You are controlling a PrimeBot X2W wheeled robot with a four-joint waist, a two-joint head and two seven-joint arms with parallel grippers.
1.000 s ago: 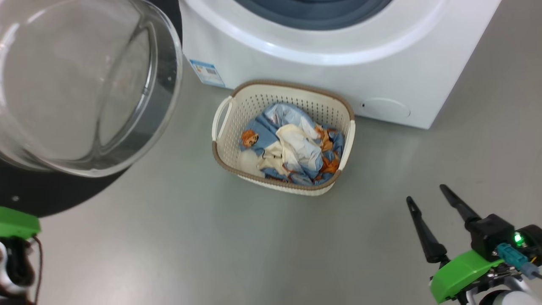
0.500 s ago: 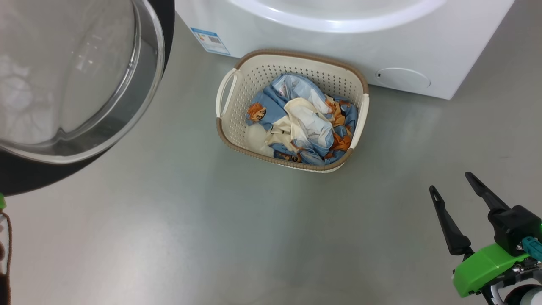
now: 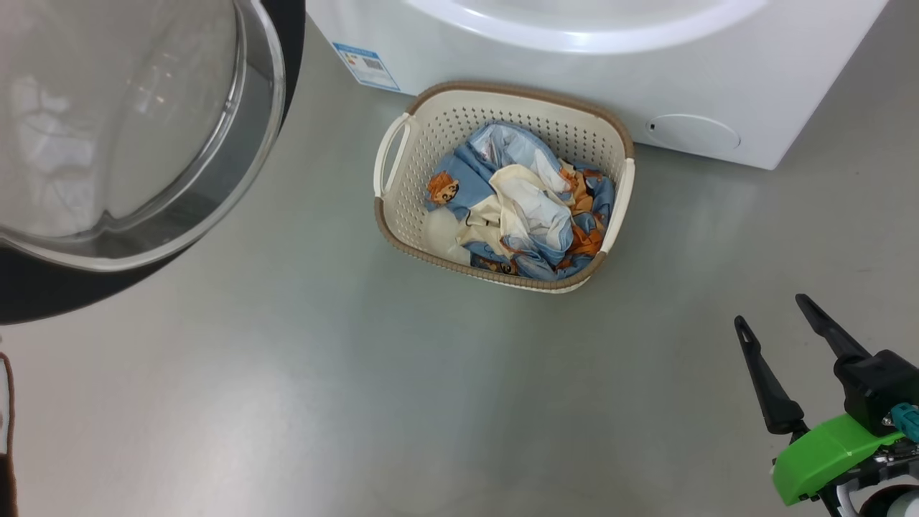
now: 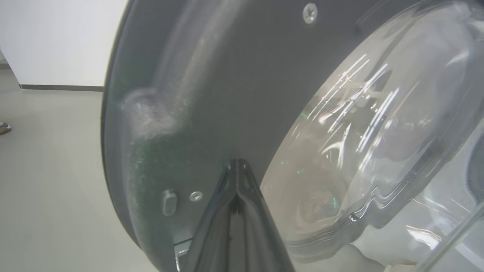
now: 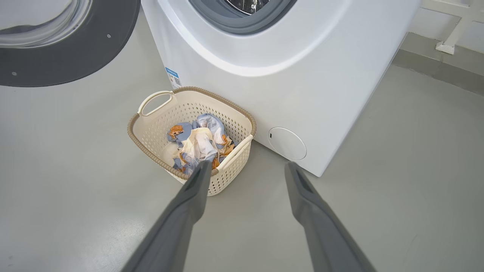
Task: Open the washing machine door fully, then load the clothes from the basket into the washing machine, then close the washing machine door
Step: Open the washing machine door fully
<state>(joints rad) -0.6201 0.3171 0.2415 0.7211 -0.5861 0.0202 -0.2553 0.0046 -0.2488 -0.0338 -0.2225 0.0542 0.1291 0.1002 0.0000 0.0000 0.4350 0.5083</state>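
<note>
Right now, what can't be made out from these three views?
- Drum: right wrist view, cut off by the top edge; contents unknown.
- Clothes: head view, lower pieces buried under top ones in the basket; count unclear.
- Left hand: left wrist view, whether its closed tips touch the washing machine door is unclear.
- Label: head view, print too small.

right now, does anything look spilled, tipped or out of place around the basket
Nothing spilled or tipped: the basket stands upright on the floor by the washing machine, with the clothes all inside it. One oddity: a cloudy smear on the dark inner rim of the washing machine door.
</note>
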